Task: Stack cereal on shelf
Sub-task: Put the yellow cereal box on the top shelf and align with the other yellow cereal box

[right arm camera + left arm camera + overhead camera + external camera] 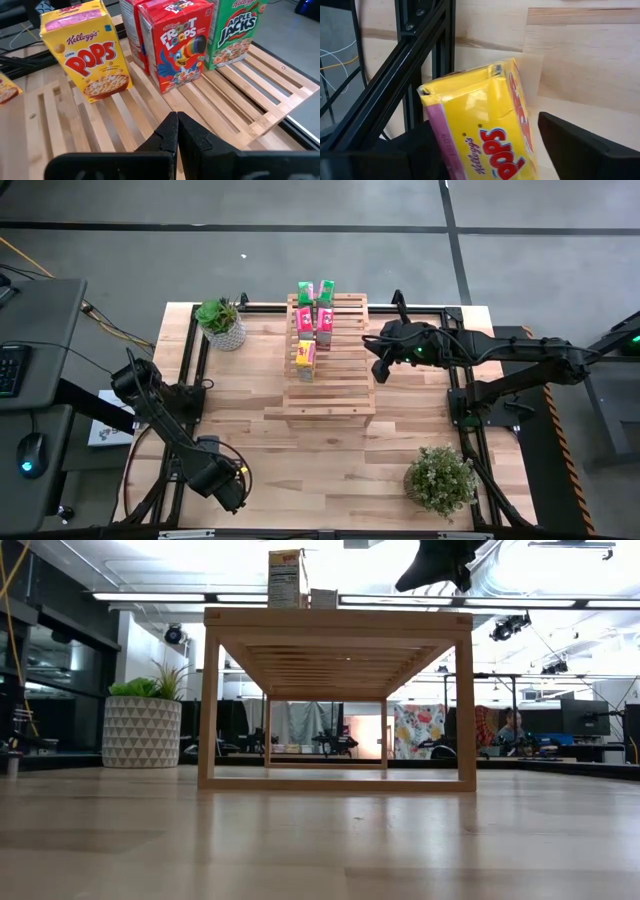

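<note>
Currently five cereal boxes stand on the shelf (328, 360), toward the far edge of the surface (330, 460): green boxes (325, 291) at the back, pink-red boxes (323, 323) in front of them, one yellow box (305, 361) nearest the front, all on the shelf's left half. Sixth box, yellow Corn Pops box (482, 130), sits between the left gripper (228, 485) fingers (575, 145) at the near-left corner, next to the black frame rail (415, 55); fingers wide on either side of it, can't tell if they're actually clamping or just around it. Right gripper (176, 131) hangs over the shelf's right side, fingers clenched together, holding nothing, facing the Froot Loops box (181, 42). Potted plants: one at far-left (222, 322), one at near-right (441, 478).
</note>
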Motion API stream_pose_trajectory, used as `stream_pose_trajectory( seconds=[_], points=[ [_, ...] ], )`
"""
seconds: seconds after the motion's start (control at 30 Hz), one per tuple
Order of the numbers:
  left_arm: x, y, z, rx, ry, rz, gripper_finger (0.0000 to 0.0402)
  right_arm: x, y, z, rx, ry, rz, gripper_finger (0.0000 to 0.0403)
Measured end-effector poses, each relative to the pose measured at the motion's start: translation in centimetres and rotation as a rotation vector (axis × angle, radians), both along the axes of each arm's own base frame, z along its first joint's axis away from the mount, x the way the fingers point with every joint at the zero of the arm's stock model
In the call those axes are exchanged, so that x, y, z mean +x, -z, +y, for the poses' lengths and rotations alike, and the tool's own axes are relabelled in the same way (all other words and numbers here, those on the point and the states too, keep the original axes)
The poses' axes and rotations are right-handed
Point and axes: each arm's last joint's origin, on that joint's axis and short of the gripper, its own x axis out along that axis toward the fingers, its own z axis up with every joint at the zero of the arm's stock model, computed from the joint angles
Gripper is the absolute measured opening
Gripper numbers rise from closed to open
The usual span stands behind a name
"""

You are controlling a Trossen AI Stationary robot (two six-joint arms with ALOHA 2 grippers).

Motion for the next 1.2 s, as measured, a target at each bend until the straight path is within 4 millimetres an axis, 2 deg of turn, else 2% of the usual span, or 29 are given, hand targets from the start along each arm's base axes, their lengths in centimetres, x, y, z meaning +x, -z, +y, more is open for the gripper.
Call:
stream_pose_trajectory(
  seconds=[0.27,0.63,0.97,1.07,1.2],
  points=[
    [-0.1,-0.5,0.1,-0.017,0.000,-0.015,0.0227,0.0,0.0,0.0,-0.001,0.000,0.000,0.0000],
    [-0.9,-3.1,1.4,-0.036,0.028,-0.135,0.0189,0.0,0.0,0.0,-0.010,0.011,0.002,0.0000],
    [-1.2,-4.1,2.1,-0.017,0.059,-0.195,0.0137,0.0,0.0,0.0,-0.008,0.012,0.000,0.0000],
    [-1.2,-5.2,2.6,-0.032,0.088,-0.261,0.0128,0.0,0.0,0.0,-0.007,0.012,0.000,0.0000],
    [-1.3,-8.5,4.0,-0.058,0.196,-0.448,0.0125,0.0,0.0,0.0,-0.007,0.012,0.000,0.0000]
  ],
)
